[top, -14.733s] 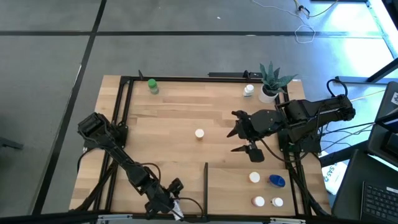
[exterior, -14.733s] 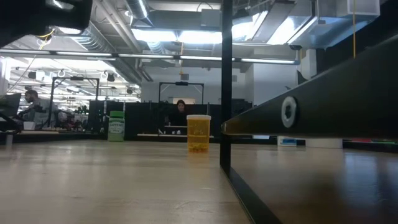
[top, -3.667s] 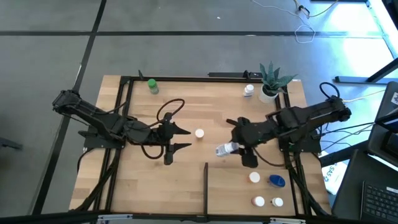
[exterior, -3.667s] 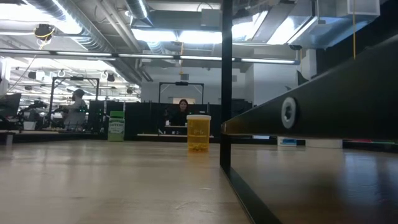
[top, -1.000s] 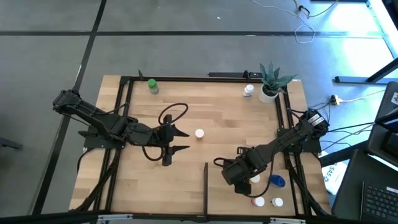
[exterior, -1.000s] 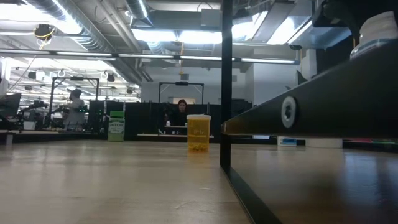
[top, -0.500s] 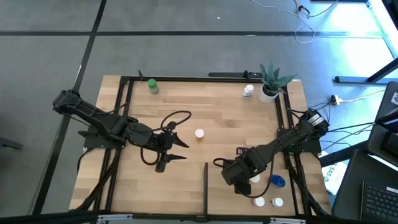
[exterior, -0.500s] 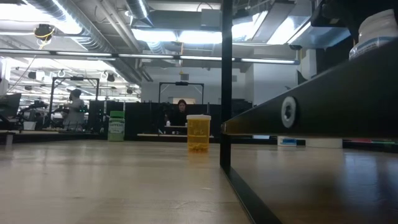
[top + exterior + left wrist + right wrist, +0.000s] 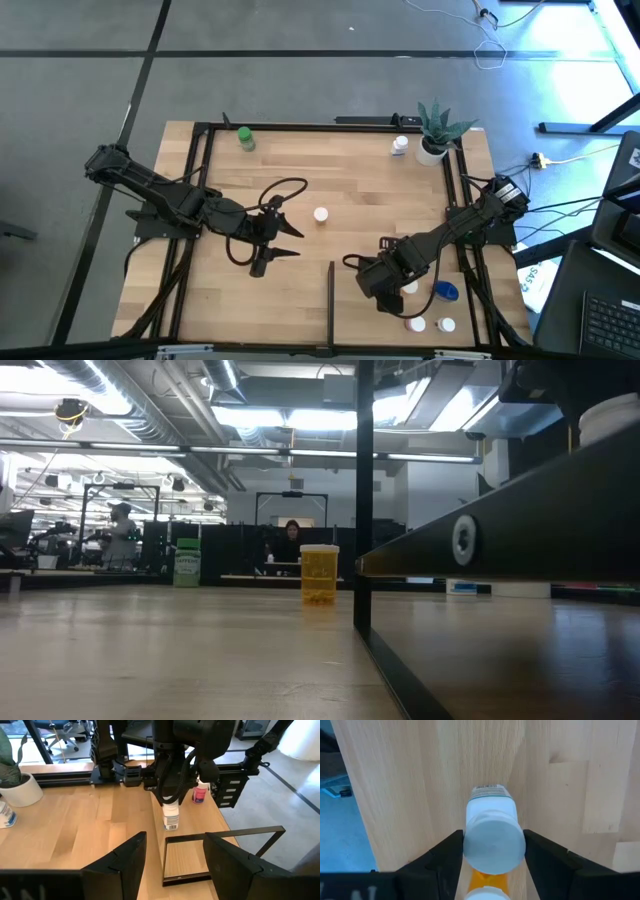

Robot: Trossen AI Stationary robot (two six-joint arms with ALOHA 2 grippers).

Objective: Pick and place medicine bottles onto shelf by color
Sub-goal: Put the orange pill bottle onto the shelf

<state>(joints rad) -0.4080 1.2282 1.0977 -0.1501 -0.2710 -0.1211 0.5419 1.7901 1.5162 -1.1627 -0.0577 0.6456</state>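
My right gripper [image 9: 375,287] is low over the light wood shelf [image 9: 370,320], just right of the black divider bar [image 9: 331,290], shut on a white bottle [image 9: 494,840]. The left wrist view also shows that bottle [image 9: 171,816], upright under my right gripper. Other bottles stand near it: a white-capped one [image 9: 408,287], a blue one [image 9: 445,291] and two more white-capped ones [image 9: 415,323]. An orange bottle with a white cap [image 9: 320,214] stands mid-table. A green bottle [image 9: 244,138] stands far left. My left gripper [image 9: 275,242] is open and empty, left of the orange bottle. My right gripper pinches the white bottle's cap [image 9: 495,845] between its two fingers [image 9: 447,857], one on each side. The fingers come from above, pointing down. The bottle hangs upright below them, its bottom [image 9: 171,826] at or just above the wood; I cannot tell which.
A potted plant [image 9: 435,132] and a white bottle [image 9: 400,146] stand at the far right corner. A pink bottle [image 9: 199,794] stands behind the right arm. Black frame rails [image 9: 200,180] edge the table. People show in the room beyond [image 9: 290,540].
My left gripper has moved a little toward the table's near edge and turned slightly, still open. In the low view the white bottle in my right gripper has sunk a little behind the black rail.
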